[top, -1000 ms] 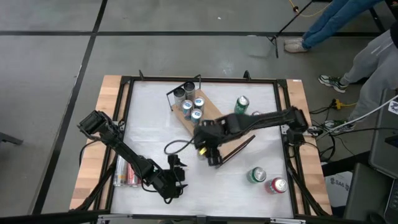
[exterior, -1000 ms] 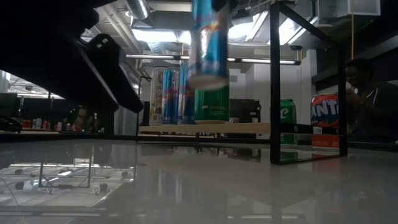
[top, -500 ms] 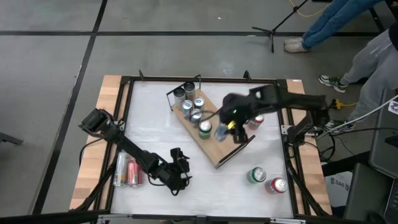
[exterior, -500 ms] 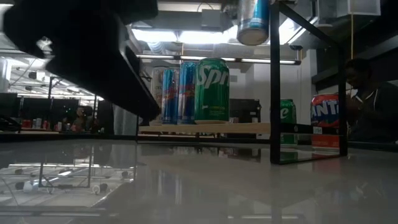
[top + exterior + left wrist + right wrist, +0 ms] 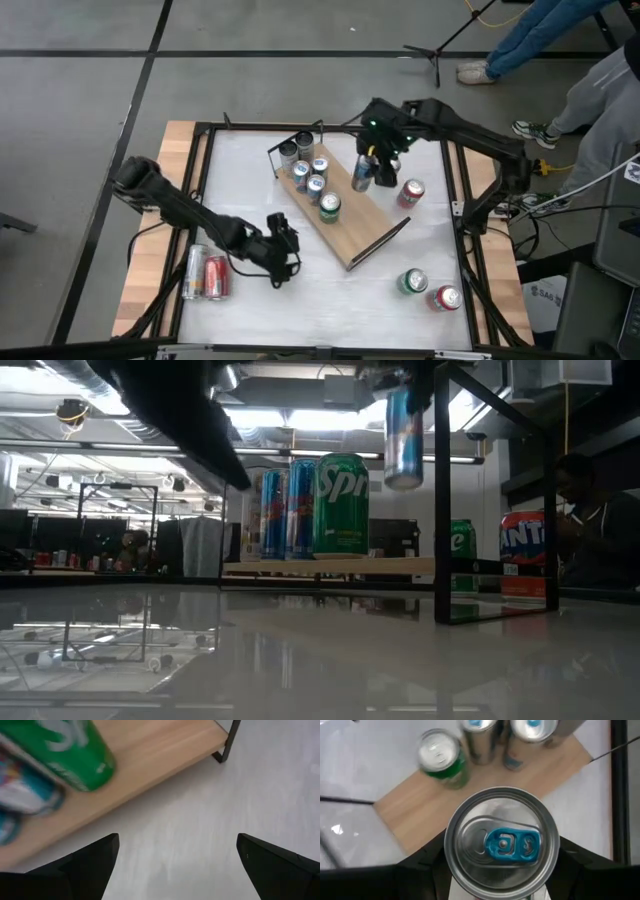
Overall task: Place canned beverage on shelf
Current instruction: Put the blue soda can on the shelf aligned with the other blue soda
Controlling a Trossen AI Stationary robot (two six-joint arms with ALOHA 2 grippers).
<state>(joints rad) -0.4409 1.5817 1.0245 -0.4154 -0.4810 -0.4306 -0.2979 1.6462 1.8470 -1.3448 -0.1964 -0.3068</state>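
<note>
Carrying a slim blue-and-silver can point(image 5: 363, 172) upright in the right gripper point(image 5: 383, 150), fingers closed on its sides just below the blue-tabbed lid point(image 5: 503, 842), probably to keep it level for a straight drop. Hanging clear above the shelf point(image 5: 352, 215), toward the board's 1 o'clock edge, with open wood below; in the low view the can's point(image 5: 403, 438) base is riding well above the board point(image 5: 330, 566). Standing already on the shelf: a cluster of slim cans point(image 5: 308, 170) at the 11 o'clock end and a green can point(image 5: 329, 207) just beyond, reading "Spr…" point(image 5: 341, 505). Waiting off the board at 4 o'clock: another green can point(image 5: 413, 282) and a red one lettered "…NTA" point(image 5: 524, 540). Moving above the table near 7 o'clock of the shelf, left gripper point(image 5: 279, 256) spread wide and holding nothing.
</note>
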